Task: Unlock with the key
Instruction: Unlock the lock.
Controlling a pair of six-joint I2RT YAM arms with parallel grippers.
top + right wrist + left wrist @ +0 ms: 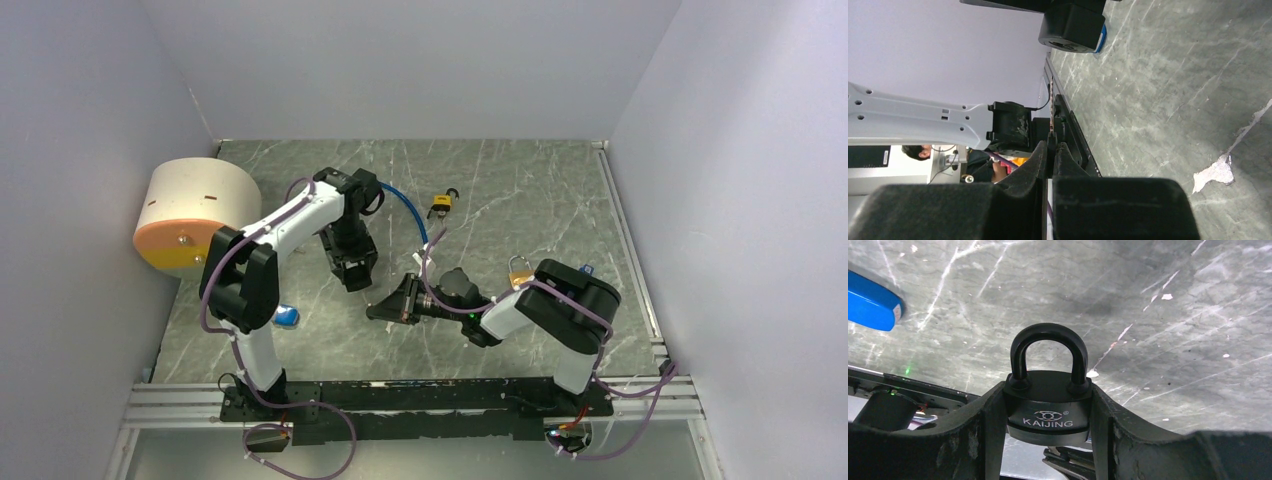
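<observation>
The left gripper (352,270) is clamping the black padlock (1048,415) by its body, jaws pinching both sides, with the shackle closed and pointing away from the wrist, near the middle of the marble table (520,180). The right gripper (1052,147) is sitting just beside it, jaws squeezing a thin key (1052,120) seen edge-on, its tip poking past the fingertips. A brass padlock (520,270) is lying beside the right arm.

Soft, even overhead light, faint shadows. Between the left fingers (979,440) the padlock (1048,407) shows a dull sheen; the right fingers (1120,210) loom dark and blurred close to the lens.
</observation>
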